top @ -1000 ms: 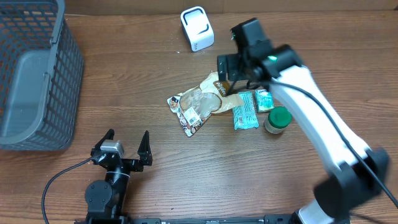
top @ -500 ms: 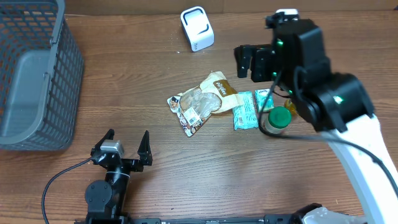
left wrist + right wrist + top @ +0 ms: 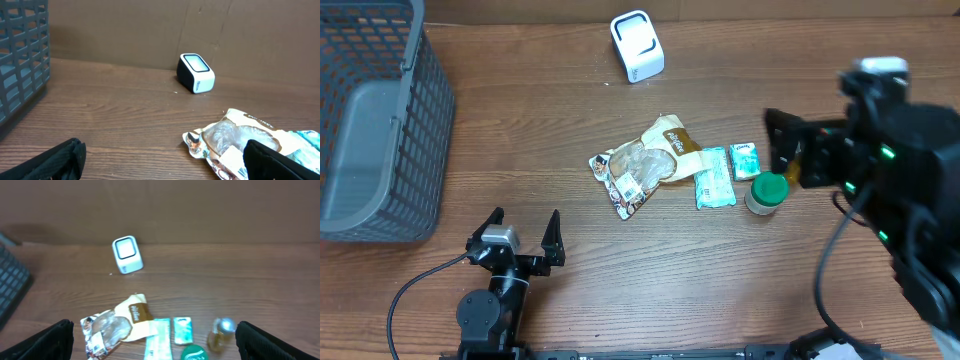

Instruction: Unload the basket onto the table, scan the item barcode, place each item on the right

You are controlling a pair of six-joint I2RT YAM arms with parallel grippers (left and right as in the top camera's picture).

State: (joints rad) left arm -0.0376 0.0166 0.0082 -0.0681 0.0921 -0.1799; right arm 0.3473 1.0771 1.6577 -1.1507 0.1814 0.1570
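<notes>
**A:** From overhead, where does the thing to be scanned lie?

**B:** In the cluster at the middle of the worktop: a snack pouch, a teal packet touching it, a small teal box and a green-lidded jar. Which one is meant cannot be told, and none is held. The scanner stands well apart at the far edge, likely so that a barcode can be brought up to its face.

**A:** And the arms?

**B:** The left gripper rests near the front edge, spread wide, with nothing in it. The right gripper is high above the worktop, equally wide and empty, rising and drawing back from the items.

**A:** The basket?

**B:** It stands at the left edge. Only its own grey floor shows inside, so it reads as the place for scanned goods.

**A:** The left wrist view?

**B:** Its fingers sit in the bottom corners with nothing between them. The pouch lies ahead, the scanner stands beyond it, and the basket wall is on the left.

**A:** The right wrist view?

**B:** It looks down from high up, jaws far apart. An amber bottle shows beside the jar and appears to hold yellowish liquid. What the jar holds cannot be told
</notes>
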